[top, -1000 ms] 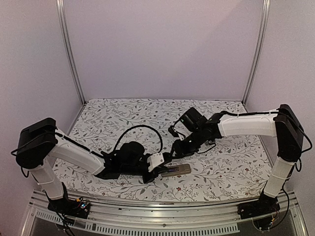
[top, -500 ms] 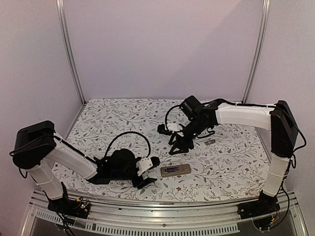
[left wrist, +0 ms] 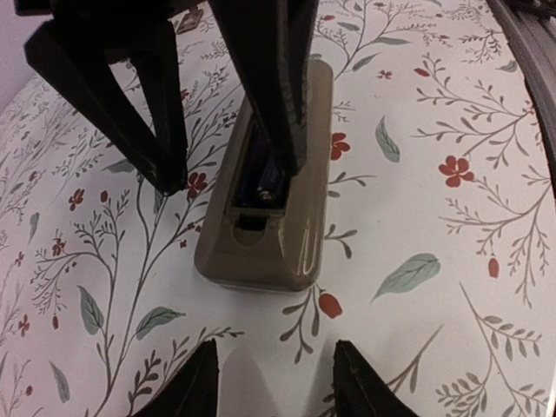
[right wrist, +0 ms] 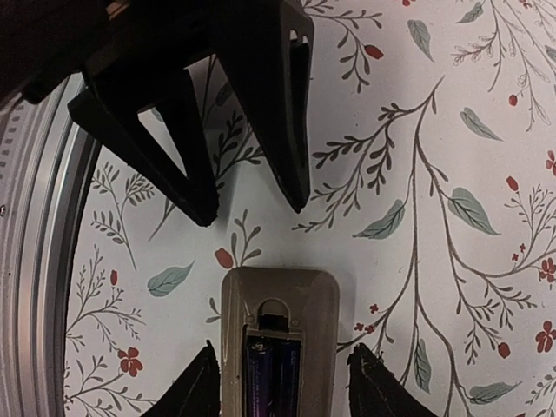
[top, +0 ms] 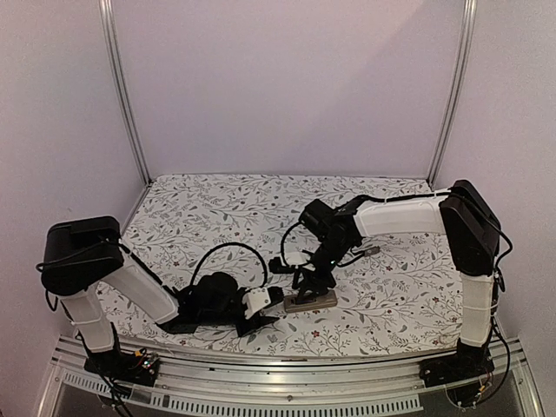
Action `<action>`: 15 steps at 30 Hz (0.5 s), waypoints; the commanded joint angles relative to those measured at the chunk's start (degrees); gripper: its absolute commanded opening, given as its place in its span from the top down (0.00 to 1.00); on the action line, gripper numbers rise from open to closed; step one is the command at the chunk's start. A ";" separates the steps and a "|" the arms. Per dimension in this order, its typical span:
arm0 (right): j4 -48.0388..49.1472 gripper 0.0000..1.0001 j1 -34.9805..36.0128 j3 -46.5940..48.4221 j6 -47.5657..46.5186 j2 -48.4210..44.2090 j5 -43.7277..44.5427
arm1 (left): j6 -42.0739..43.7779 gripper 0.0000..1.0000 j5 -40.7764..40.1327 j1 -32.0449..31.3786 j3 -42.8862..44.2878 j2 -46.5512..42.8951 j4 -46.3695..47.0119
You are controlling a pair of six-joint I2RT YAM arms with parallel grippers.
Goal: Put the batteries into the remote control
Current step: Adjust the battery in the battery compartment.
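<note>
Black-fingered, the left gripper (left wrist: 276,358) is closing, empty, just short of the remote control (top: 314,301), touching nothing. It has been drawn back from the remote since a second ago, while the remote is being left in place on the floral table (top: 217,208). The right gripper (right wrist: 282,356), lowered since half a second ago, is now being held half spread low over the remote; contact cannot be told. The remote is being kept grey-tan back up, long axis left to right, with the batteries (right wrist: 276,378) lengthwise in the open bay and the notched end towards the left gripper.

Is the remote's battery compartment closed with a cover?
No, the remote control has its compartment open, with both batteries showing inside.
</note>
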 commanded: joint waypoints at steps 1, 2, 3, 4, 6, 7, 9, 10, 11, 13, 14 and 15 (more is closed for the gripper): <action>-2.34 0.54 -0.21 -0.21 -1.72 1.62 -1.31 | 2.84 0.57 1.21 -1.31 0.03 2.34 4.01; -2.39 0.54 -0.22 -0.35 -1.58 1.80 -1.25 | 3.10 0.57 1.08 -1.34 0.35 2.69 4.03; -2.36 0.54 -0.19 -0.45 -1.54 1.90 -1.18 | 3.27 0.59 0.96 -1.42 0.77 2.97 3.91; -2.33 0.54 -0.21 -0.49 -1.52 1.92 -1.05 | 3.57 0.60 0.98 -1.46 1.05 3.16 3.73; -1.68 0.55 -0.22 -0.50 -1.28 1.78 -0.99 | 3.91 0.62 0.83 -1.61 1.31 3.59 3.59; -1.17 0.57 -0.22 -0.43 -0.92 1.82 -1.02 | 3.98 0.62 0.79 -1.61 1.48 3.74 3.55; -0.83 0.62 -0.22 -0.20 -0.37 2.16 -1.20 | 4.16 0.64 0.58 -1.69 1.60 4.06 3.46; -0.82 0.62 -0.22 -0.15 -0.22 2.31 -1.04 | 4.21 0.65 0.55 -1.69 1.68 4.17 3.47; -0.82 0.62 -0.25 -0.19 -0.19 2.32 -0.96 | 4.29 0.65 0.44 -1.68 1.77 4.22 3.35; -1.09 0.61 -0.30 -0.40 -0.36 1.98 -1.01 | 4.32 0.65 0.59 -1.77 1.86 4.29 3.18; -1.39 0.60 -0.30 -0.49 -0.58 1.81 -1.19 | 4.38 0.65 0.65 -1.80 1.90 4.29 3.14; -1.96 0.58 -0.38 -0.43 -0.83 1.64 -1.48 | 4.38 0.65 0.63 -1.86 1.95 4.41 3.14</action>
